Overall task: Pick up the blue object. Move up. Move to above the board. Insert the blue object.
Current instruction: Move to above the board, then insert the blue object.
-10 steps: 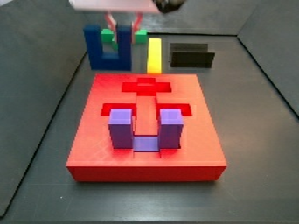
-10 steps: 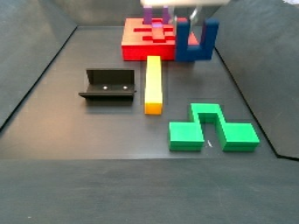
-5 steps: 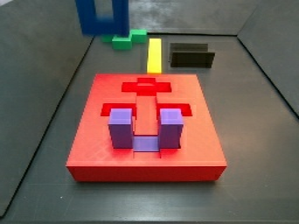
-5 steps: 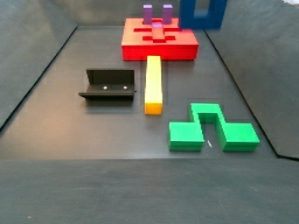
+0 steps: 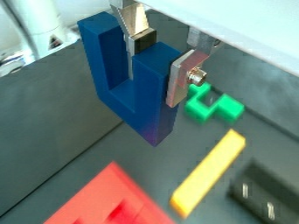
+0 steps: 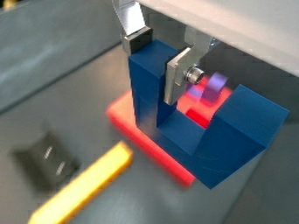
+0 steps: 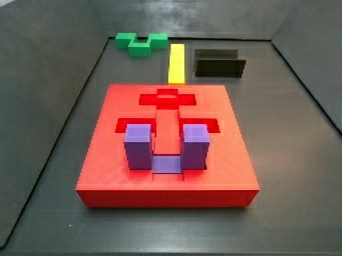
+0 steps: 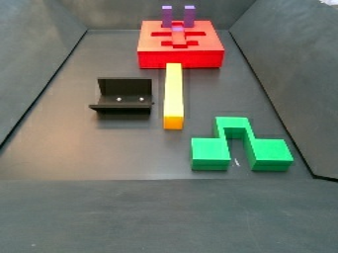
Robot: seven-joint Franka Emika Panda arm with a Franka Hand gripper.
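Here, in a wrist view, the claw (image 5: 163, 54) clamps one prong of the blue object (image 5: 128, 83), lifted clear above the worktop (image 5: 70, 140), with the green block (image 5: 212, 103), the yellow bar (image 5: 211, 171) and the board (image 5: 111, 203) below. In a side view, the board (image 7: 167, 150) carries the purple block (image 7: 166, 146); the claw is out of frame.

The 2 side cameras look down the floor from opposite ends: 1 stands close over the board (image 7: 167, 140), with the fixture (image 7: 219, 64) far off; its opposite has the green block (image 8: 239, 144) nearest and the board (image 8: 181, 46) distant. Both wrist cameras sit tight above the gripper (image 5: 163, 57) (image 6: 158, 54), looking down past it to the floor.
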